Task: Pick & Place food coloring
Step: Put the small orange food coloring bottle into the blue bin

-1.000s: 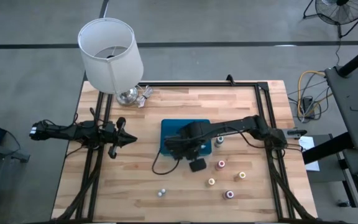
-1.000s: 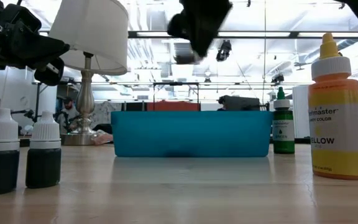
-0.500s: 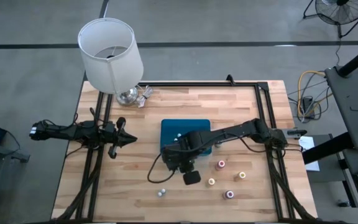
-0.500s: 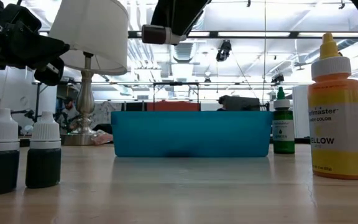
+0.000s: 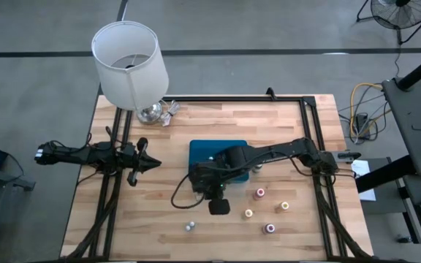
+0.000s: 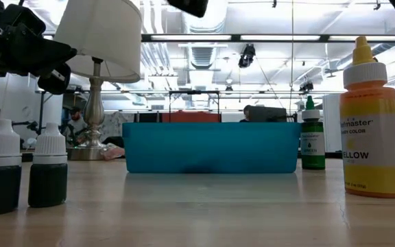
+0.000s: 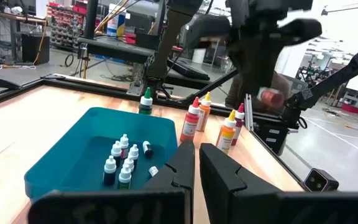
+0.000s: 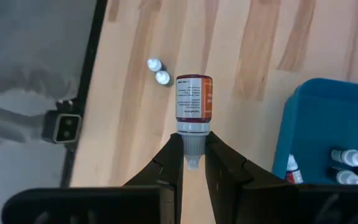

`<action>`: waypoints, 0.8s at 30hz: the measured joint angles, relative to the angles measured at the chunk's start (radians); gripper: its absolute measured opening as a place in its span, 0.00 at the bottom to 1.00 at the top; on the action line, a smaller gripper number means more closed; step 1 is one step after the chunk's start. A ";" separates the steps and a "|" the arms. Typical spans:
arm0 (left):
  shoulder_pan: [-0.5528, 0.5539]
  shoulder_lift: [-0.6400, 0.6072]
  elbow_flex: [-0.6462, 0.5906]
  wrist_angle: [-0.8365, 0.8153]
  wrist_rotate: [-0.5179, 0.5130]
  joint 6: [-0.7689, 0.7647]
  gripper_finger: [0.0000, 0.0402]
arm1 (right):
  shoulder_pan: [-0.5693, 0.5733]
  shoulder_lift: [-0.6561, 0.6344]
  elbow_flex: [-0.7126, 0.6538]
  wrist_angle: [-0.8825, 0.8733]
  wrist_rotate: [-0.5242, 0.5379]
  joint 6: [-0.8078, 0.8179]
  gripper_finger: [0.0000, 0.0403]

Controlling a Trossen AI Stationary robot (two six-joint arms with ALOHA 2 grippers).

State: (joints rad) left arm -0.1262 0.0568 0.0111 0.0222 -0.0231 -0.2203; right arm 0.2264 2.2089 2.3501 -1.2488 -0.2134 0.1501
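Observation:
My right gripper [image 8: 193, 163] hangs above the wood just off the near left corner of the blue tray [image 5: 218, 155], shut on a small food coloring bottle [image 8: 193, 98] with a dark red label. In the tray lie several small white-capped bottles [image 7: 122, 163]. More food coloring bottles stand on their bases on the table: pink [image 5: 260, 193], orange [image 5: 284, 206], yellow [image 5: 248, 214], green [image 6: 313, 140], and two white-capped ones [image 8: 158, 70]. My left gripper [image 7: 196, 167] waits shut at the table's left side [image 5: 146, 164]. My right gripper pinches the bottle's white cap [image 8: 193, 138] between its two fingers. The fingers slant down from above, in line with the bottle. The bottle's body reaches out beyond the fingertips, tilted, lifted clear of the table.
A lamp with a white shade [image 5: 129, 62] stands at the far left corner, crumpled foil [image 5: 170, 111] beside its base. A black frame rail [image 5: 232, 98] runs along the far and right edges. Bare wood lies near and left of the tray.
My right gripper has risen, almost leaving the top of the low view, and has shifted from over the tray toward the table's near left while tipping and rolling. It stays shut on the bottle.

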 joint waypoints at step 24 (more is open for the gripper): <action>0.000 0.000 0.000 0.325 -0.005 -0.352 0.00 | -0.007 -0.028 0.006 0.020 0.005 0.217 0.10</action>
State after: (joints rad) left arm -0.1264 0.0566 0.0109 0.3474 -0.0280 -0.5719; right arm 0.2195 2.1807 2.3562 -1.2285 -0.2087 0.3673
